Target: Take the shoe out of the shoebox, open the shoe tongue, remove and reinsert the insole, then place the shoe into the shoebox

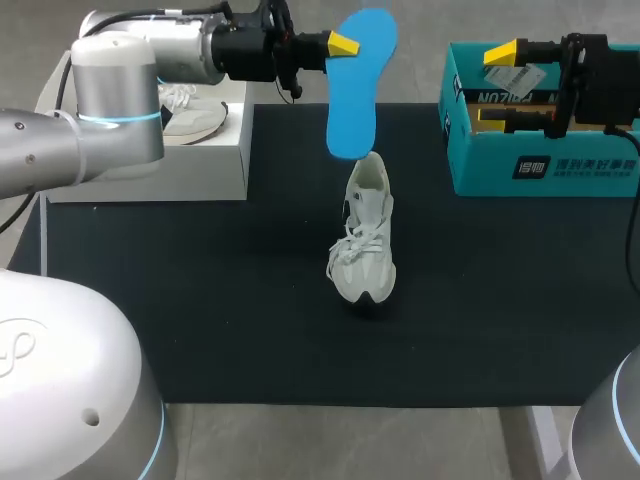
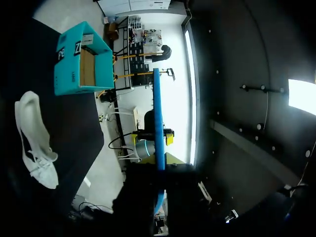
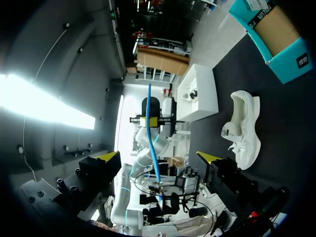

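The left gripper (image 1: 340, 45) is clenching one end of a blue insole (image 1: 362, 80), which is held flat in the air with its near end over the heel opening of a white shoe (image 1: 366, 240). The shoe is standing on its sole near the middle of the black table mat (image 1: 200, 300), laces loose, toe pointing toward the robot's side. The right gripper (image 1: 500, 84) is hovering over the open teal shoebox (image 1: 580, 165) at the mat's far right, its yellow-tipped fingers spread wide and grasping nothing. A second pale shoe (image 1: 195, 118) is lying on a white box (image 1: 180, 165) at the far left.
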Controlling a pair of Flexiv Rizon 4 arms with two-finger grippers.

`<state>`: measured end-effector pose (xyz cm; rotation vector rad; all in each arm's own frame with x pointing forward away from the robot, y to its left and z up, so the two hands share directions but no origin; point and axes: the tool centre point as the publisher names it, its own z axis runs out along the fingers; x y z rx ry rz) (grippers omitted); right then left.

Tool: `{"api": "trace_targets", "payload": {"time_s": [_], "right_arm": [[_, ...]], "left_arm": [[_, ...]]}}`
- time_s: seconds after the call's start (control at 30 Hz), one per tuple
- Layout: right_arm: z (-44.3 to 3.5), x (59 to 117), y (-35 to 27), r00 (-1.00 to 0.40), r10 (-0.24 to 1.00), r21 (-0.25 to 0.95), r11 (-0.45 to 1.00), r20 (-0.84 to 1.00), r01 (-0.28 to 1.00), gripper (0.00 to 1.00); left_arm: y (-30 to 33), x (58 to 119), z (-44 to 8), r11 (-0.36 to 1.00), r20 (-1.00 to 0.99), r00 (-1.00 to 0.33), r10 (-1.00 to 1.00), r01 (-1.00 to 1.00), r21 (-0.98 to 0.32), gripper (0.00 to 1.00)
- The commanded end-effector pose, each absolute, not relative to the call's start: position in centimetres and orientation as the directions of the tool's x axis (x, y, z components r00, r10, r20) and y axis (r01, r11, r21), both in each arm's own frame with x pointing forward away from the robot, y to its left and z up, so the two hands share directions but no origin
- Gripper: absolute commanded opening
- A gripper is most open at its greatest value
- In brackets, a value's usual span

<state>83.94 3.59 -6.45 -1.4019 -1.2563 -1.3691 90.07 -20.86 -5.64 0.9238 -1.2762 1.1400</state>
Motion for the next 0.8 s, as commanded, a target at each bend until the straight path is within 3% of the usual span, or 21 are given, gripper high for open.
{"api": "trace_targets", "payload": {"time_s": [0.03, 0.8], "right_arm": [[-6.5, 84.0, 3.7, -0.074, 0.121, 0.097, -0.197, 0.99, 0.976, 1.0], [-6.5, 84.0, 3.7, -0.074, 0.121, 0.097, -0.197, 0.99, 0.976, 1.0]], "left_arm": [[-21.0, 89.7, -5.9, 0.181, 0.997, -0.025, 0.07, -0.983, -0.037, 0.0], [-22.3, 89.5, -6.8, 0.225, 0.998, -0.016, 0.056, -0.974, -0.028, 0.0]]}}
